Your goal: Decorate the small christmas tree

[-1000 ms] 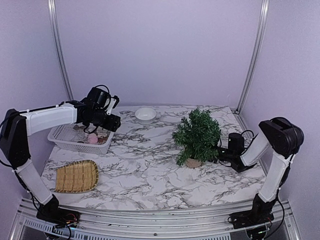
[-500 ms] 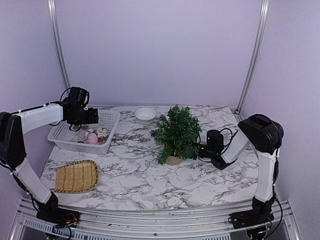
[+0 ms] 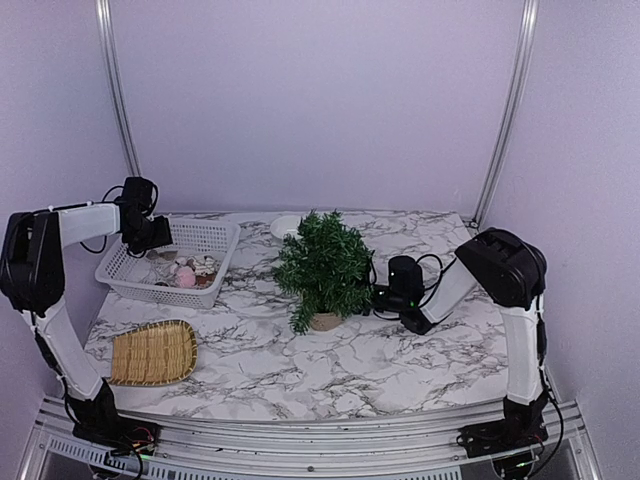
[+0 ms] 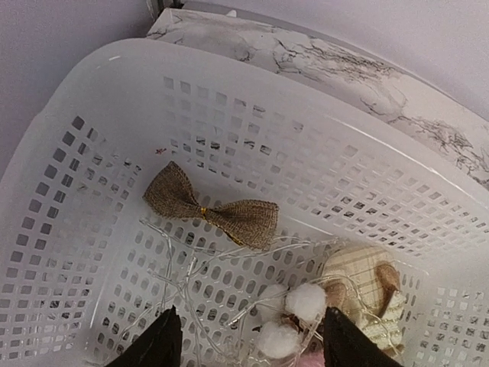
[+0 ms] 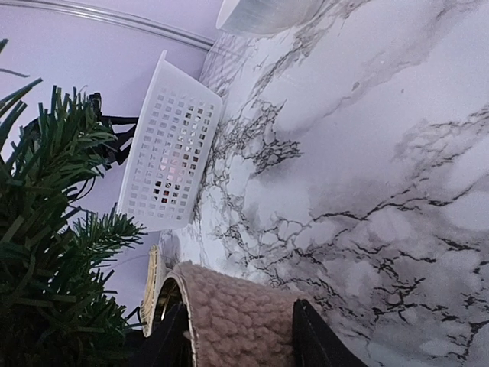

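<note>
The left gripper [image 4: 250, 345], jaws apart and empty, is hovering over the basket [image 4: 367, 145]. The burlap bow [image 4: 210, 208] is lying just ahead, long axis parallel to the jaw line. The right gripper [image 5: 238, 336] is clamping the base of the small christmas tree [image 3: 322, 265], which is standing upright on the counter [image 3: 400, 360].

small christmas tree [image 3: 322, 262] central, right fingers [image 3: 368, 298] at pot [image 3: 325, 321], left fingers [image 3: 157, 243] over basket [image 3: 150, 290]

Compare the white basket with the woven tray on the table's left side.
The basket is white perforated plastic; the tray is tan and woven. The basket has tall walls and holds ornaments; the tray is shallow. Both sit on the table's left side.
</note>
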